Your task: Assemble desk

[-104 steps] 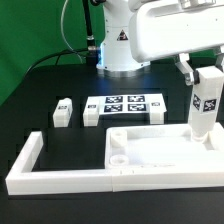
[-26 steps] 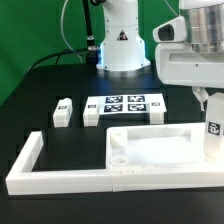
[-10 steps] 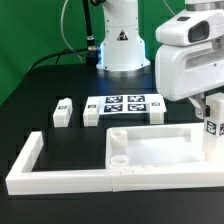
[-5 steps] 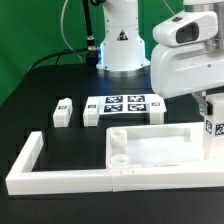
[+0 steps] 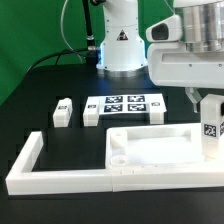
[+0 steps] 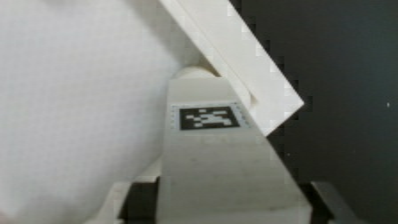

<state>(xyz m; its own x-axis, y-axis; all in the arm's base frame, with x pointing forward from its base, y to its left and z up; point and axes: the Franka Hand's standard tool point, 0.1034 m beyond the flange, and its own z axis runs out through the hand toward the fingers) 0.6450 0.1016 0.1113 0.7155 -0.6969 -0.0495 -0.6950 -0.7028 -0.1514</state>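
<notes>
The gripper (image 5: 207,108) is clamped on a small white leg (image 5: 210,128) and holds it upright over the right end of the desk top (image 5: 150,150), on the exterior view's right. The leg's black-and-white tag faces the exterior camera. Its lower end overlaps the desk top's right rim in that view; whether it touches the desk top cannot be told.

In the wrist view the leg (image 6: 214,150) runs up between the two dark fingers (image 6: 134,203), one on each side, with its tag facing the camera. Its far end lies at the raised rim of the desk top (image 6: 222,45), just inside it. The black table (image 6: 347,60) shows beyond the rim.

The desk top lies flat on the near right part of the table (image 5: 50,85), hollow side up, with a round hole in its near left corner. It is touching the long white frame bars (image 5: 55,181) that run along the near edge and turn up the left side.

Farther back, the marker board (image 5: 125,103) lies flat in front of the robot's base (image 5: 120,45). A second leg (image 5: 65,111) stands well to the left of the board, and a third leg (image 5: 91,115) sits just beside the board's left end.
</notes>
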